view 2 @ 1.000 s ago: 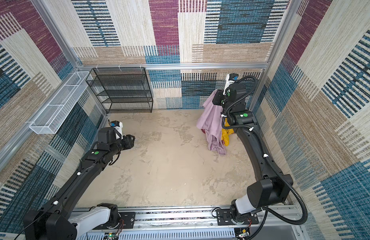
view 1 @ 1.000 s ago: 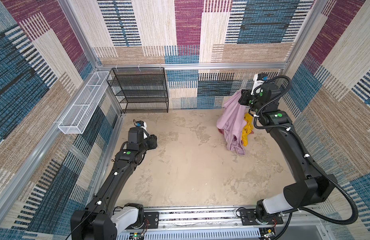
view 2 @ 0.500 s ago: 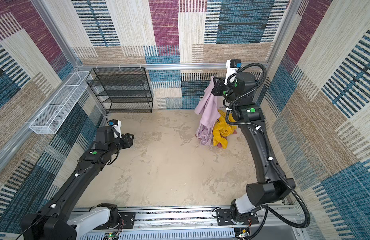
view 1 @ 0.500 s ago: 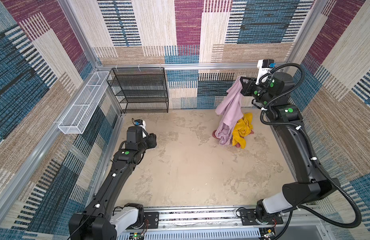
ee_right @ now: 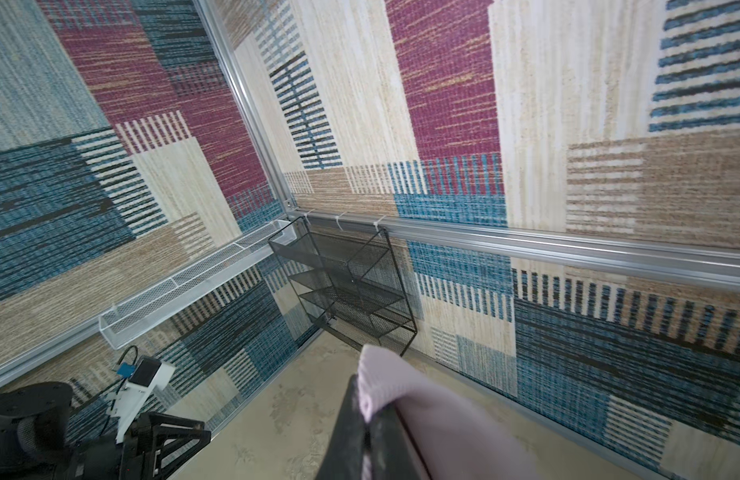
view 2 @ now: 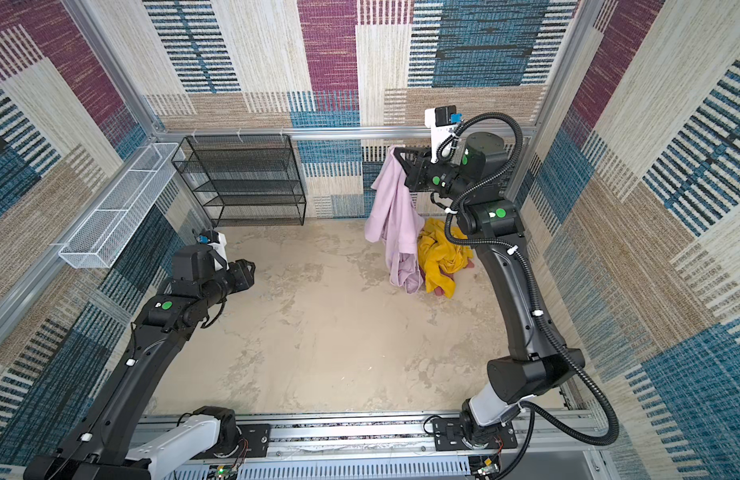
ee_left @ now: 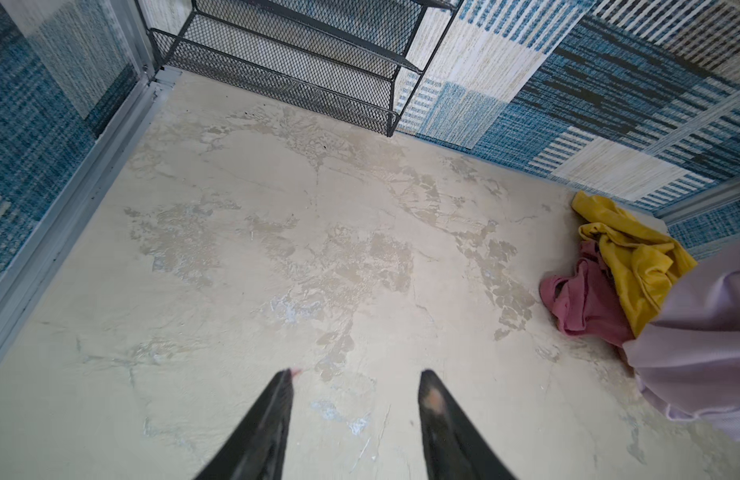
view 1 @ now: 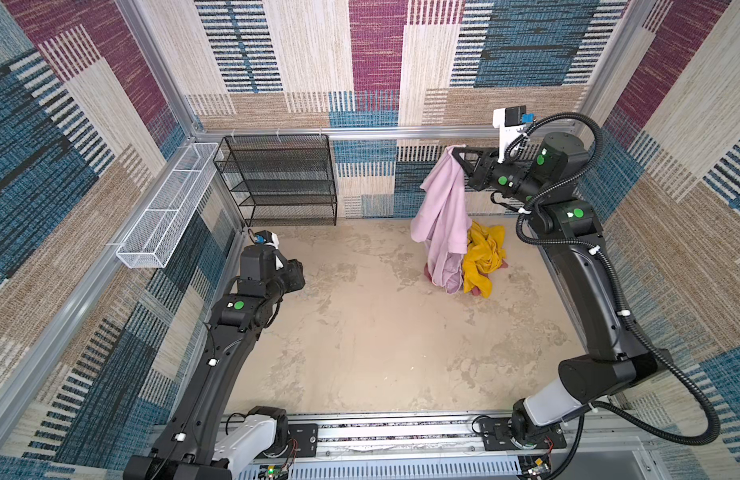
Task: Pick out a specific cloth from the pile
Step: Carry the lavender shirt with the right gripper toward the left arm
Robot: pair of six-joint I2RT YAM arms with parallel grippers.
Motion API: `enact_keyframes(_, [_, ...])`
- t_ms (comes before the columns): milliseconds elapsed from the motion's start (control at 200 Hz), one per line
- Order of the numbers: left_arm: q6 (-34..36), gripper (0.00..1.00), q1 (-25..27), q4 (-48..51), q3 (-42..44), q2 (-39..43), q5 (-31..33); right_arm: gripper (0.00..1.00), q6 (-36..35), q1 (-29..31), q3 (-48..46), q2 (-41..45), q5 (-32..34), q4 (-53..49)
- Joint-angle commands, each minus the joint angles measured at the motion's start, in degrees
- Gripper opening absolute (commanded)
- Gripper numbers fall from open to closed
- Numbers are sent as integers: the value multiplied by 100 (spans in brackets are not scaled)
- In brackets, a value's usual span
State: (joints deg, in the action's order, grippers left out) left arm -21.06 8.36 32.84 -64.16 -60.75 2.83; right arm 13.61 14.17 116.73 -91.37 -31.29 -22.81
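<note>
Clamping the cloth (view 1: 443,216), right gripper (view 1: 456,152) holds it high.

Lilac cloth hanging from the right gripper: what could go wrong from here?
1. The right gripper pinches only a small edge of the lilac cloth, so the hanging weight could pull it free.
2. Its lower end hangs against the yellow cloth and near the rose-red cloth, so a sideways move may drag them along.
</note>
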Motion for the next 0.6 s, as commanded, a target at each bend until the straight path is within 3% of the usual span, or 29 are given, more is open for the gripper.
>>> enact_keyframes(0, [-80,52,-1,640,-239,4,163,0,-60,203,223,-137,-367,110])
enact_keyframes(315, [198,53,-1,1809,-683,393,838,0,127,1078,442,-605,-913,546])
enact_keyframes(596, [100,53,-10,2606,-870,833,1376,0,88,1841,1369,-1453,-1050,510])
